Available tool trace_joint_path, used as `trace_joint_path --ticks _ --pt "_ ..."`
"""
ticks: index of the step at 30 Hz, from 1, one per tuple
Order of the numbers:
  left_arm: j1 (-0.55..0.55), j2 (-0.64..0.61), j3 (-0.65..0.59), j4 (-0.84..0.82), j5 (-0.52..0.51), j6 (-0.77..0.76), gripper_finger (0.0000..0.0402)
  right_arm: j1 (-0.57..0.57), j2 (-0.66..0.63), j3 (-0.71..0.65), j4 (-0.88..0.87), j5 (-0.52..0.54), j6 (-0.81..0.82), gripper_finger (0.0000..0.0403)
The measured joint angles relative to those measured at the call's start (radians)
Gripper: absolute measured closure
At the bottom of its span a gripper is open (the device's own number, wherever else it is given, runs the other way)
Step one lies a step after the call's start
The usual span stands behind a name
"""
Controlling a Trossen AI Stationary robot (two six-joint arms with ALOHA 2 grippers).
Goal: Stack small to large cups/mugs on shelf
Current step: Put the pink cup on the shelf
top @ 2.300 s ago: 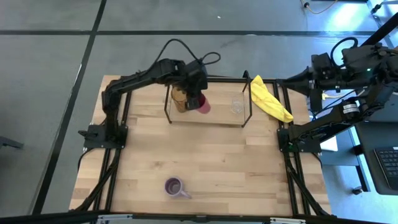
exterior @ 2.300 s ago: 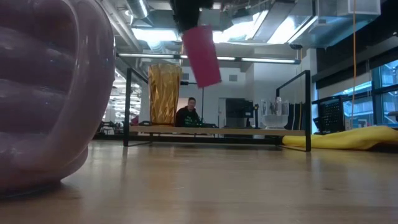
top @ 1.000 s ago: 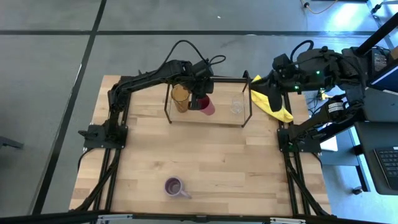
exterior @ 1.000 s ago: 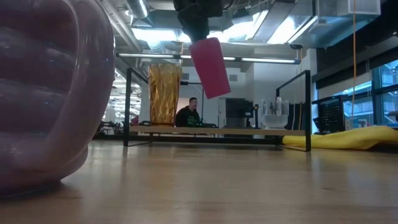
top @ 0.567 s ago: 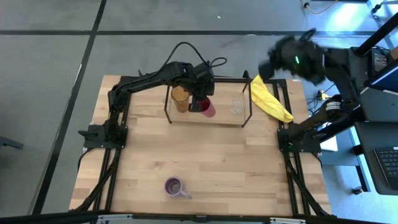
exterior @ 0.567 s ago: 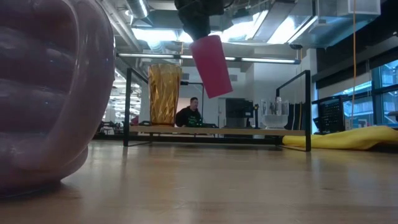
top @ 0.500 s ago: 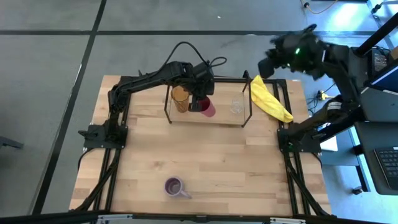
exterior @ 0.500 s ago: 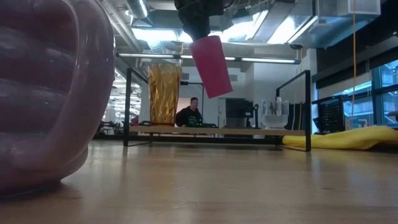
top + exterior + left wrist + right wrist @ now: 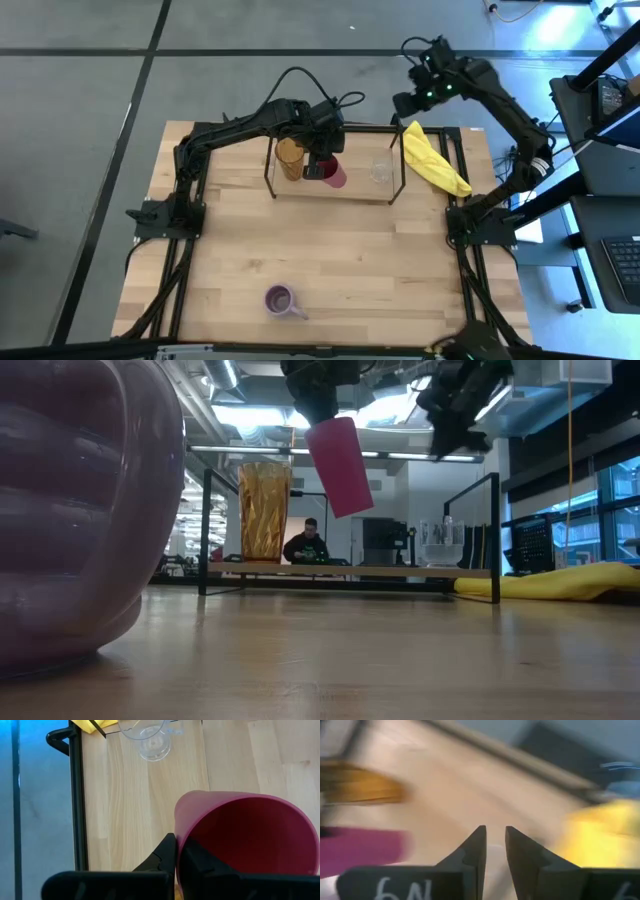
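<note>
My left gripper (image 9: 316,165) is shut on the magenta cup (image 9: 338,465), holding it above the shelf (image 9: 350,571) just right of the amber tumbler (image 9: 290,158). The tumbler stands by its base on the board's left end. The clear glass (image 9: 380,168) stands on the board's right end. The lavender mug (image 9: 282,299) sits on the table near the front edge. My right gripper (image 9: 403,102) is high over the table's far right edge, empty, its fingers (image 9: 481,840) a narrow gap apart. My left gripper holds the magenta cup by its rim wall (image 9: 177,837), one finger inside the cup and one outside. The fingers come from above, pointing down. The cup hangs below them, tilted with its base toward the clear glass, clear of the shelf board.
A yellow cloth (image 9: 435,160) lies on the table right of the shelf. The shelf's black end rods (image 9: 495,535) stand up at both ends. A person (image 9: 305,545) sits in the room far behind the table.
My right arm has swung down from beside the table's right edge and toward the far left, to above the far edge near the yellow cloth; its wrist view is blurred. My left gripper, after a small shift toward the clear glass, holds the cup still.
</note>
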Motion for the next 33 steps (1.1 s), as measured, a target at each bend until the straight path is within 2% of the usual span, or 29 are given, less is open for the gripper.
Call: trace_joint_path --ticks 1,3,8,19,22,27,33 --pt "0.000 0.000 0.000 0.000 0.000 0.000 0.0400 -0.005 -0.005 -0.047 0.069 -0.095 0.028 0.0329" --pt "0.001 0.000 0.000 0.000 -0.010 0.000 0.0400 -0.005 -0.003 -0.125 0.190 -0.196 0.077 0.0329" --pt "0.007 0.000 0.000 0.001 -0.052 0.022 0.0400 -0.004 0.021 -0.233 0.346 -0.301 0.122 0.0329" --pt "0.039 0.010 0.000 0.019 -0.032 0.009 0.0400 0.084 0.042 -0.305 0.382 -0.305 -0.109 0.0329" --pt "0.039 0.010 0.000 0.038 0.013 -0.010 0.0400 0.112 0.074 -0.304 0.437 -0.329 -0.114 0.0329" --pt "0.039 0.010 0.000 0.035 0.016 -0.038 0.0400 0.140 0.144 -0.304 0.559 -0.382 -0.066 0.0329" --pt "0.039 0.010 0.000 0.027 -0.002 -0.042 0.0400 0.143 0.177 -0.304 0.565 -0.379 -0.046 0.0329"
